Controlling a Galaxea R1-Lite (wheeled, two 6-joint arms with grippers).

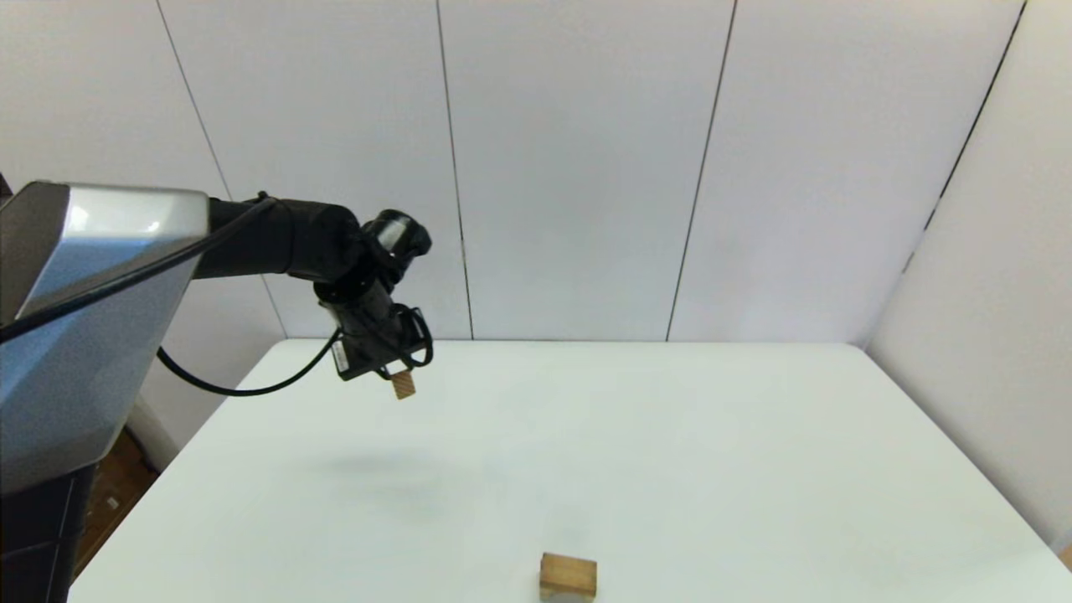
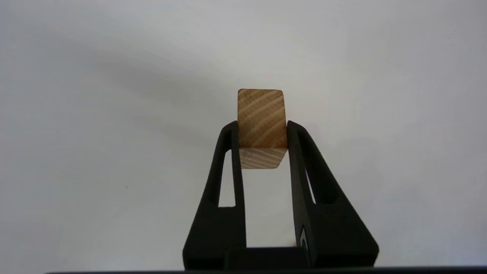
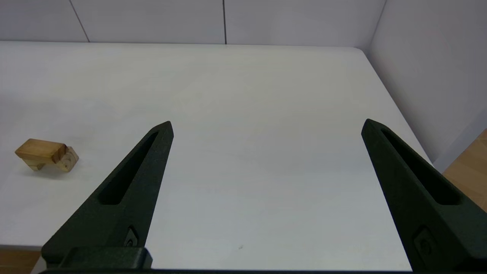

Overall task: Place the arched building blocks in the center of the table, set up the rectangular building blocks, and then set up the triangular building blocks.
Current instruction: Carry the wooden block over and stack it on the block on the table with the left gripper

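Room: white panelled walls (image 1: 586,167) with dark vertical seams stand behind and to the right of the bench; a strip of wooden floor (image 3: 470,167) shows past the bench's right side in the right wrist view.
Bench: the bench (image 1: 670,452) is a plain white top with rounded corners, and a soft shadow lies on it below the raised left arm.
Left arm: the left arm (image 1: 276,239) reaches in from the robot's left, high above the far left part of the bench, its wrist turned down.
Right gripper: the right gripper (image 3: 266,129) shows only in its own wrist view, raised at the near edge of the bench, its two black fingers spread wide apart with nothing between them.
Left gripper: the left gripper (image 2: 262,131) is closed on the triangular building blocks, well above the bench.
Stacked blocks: the rectangular building blocks (image 3: 40,150), a darker brown slab, lies flat on top of the paler arched building blocks (image 3: 66,161), near the bench's near edge around its middle; the head view shows only the brown top (image 1: 569,574) at its bottom border, while the right wrist view shows both pieces from the side.
Triangular building blocks: the wedge (image 2: 261,120) is pinched between the fingertips with its grain showing; the left wrist view shows it close with two faces meeting at an edge, while the head view shows it only as a small tan piece (image 1: 404,384) hanging under the gripper.
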